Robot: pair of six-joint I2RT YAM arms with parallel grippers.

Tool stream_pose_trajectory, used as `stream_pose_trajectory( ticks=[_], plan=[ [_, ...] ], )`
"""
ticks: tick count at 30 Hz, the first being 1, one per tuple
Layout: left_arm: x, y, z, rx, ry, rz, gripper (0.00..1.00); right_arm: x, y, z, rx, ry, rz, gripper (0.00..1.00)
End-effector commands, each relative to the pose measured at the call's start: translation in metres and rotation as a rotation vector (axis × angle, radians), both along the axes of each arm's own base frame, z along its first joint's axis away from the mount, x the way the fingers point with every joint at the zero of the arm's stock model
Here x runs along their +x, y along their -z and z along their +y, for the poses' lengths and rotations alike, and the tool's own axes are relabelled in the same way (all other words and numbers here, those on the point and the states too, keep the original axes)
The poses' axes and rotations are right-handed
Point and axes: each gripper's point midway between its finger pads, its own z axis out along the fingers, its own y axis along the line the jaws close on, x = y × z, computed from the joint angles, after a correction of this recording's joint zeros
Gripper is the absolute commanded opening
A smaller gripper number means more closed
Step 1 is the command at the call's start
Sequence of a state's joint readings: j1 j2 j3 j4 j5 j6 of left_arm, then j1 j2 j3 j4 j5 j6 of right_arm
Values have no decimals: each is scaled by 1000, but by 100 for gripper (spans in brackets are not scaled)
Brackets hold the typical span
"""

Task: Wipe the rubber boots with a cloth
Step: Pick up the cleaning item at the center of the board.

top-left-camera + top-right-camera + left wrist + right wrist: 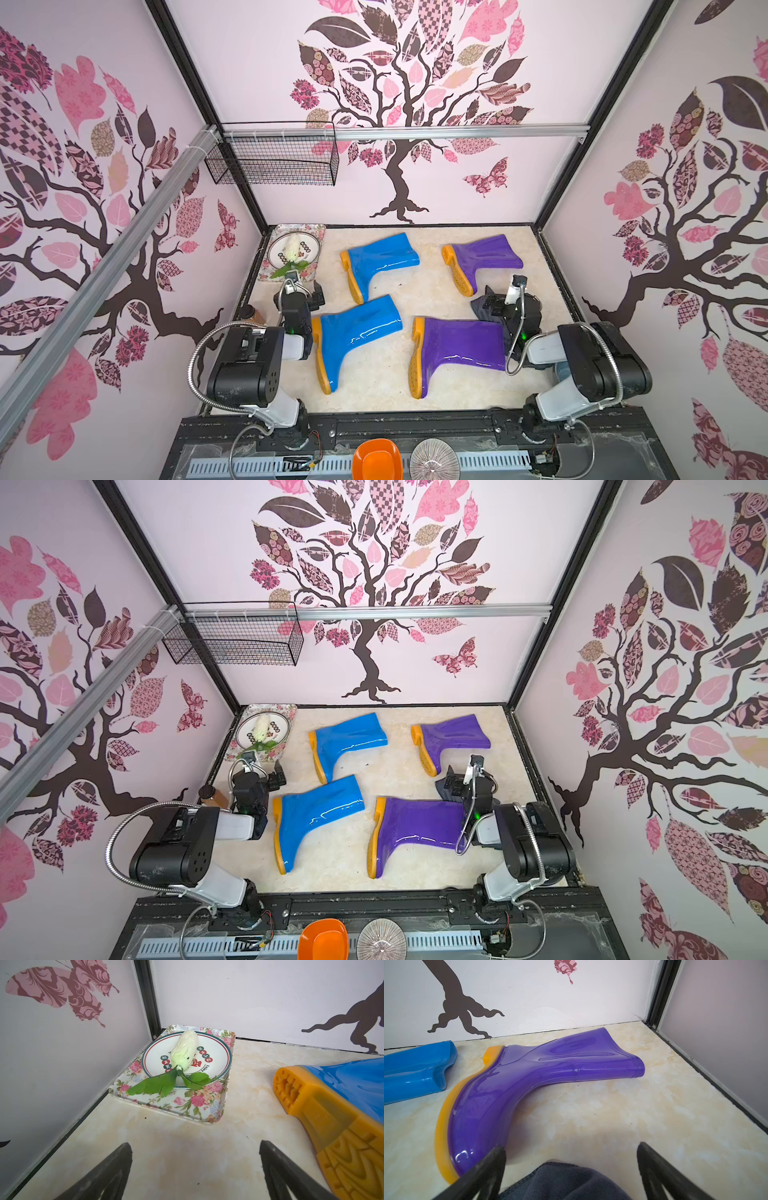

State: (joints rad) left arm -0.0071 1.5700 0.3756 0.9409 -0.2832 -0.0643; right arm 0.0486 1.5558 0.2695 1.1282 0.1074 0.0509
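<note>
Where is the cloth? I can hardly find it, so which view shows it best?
The right wrist view: the cloth lies close up between the open fingers of the right gripper. Both top views show only a dark corner beside that gripper. The left wrist view misses it.

Pale pink walls (pixel 519 178) carry tree decals (pixel 399 178). A black wire basket (pixel 274 160) hangs from an aluminium rail (pixel 457 133); below the basket spreads the cream marbled worktop (pixel 374 374).

A lab test booth: tree-patterned walls (pixel 519 199), aluminium rail (pixel 457 133), marble-look tabletop (pixel 374 370).
</note>
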Motion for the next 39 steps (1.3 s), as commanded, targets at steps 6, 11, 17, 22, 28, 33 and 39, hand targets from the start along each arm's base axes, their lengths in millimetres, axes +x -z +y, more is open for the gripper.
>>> stream_pose_trajectory(
  ticks=[6, 11, 17, 22, 28, 33, 39],
  plan=[
    [-3, 5, 1, -5, -1, 2, 98, 7, -10, 0, -7, -6, -26, 100],
    [-3, 5, 1, -6, -2, 2, 98, 7, -9, -1, -7, -6, -24, 100],
    [-3, 5, 1, -5, -1, 1, 98, 7, -9, 0, -7, -6, -25, 100],
    [-3, 5, 1, -6, -1, 3, 98, 7, -10, -1, -7, -5, -26, 100],
    [-3, 5, 1, -6, -3, 3, 98, 7, -10, -1, -7, -3, -26, 100],
    [-3, 5, 1, -5, -3, 3, 98, 6, -9, 0, -7, -6, -24, 100],
    [-2, -18, 5, 8, -46, 37, 98, -1, -36, -19, 2, 110, -96, 100]
  ],
)
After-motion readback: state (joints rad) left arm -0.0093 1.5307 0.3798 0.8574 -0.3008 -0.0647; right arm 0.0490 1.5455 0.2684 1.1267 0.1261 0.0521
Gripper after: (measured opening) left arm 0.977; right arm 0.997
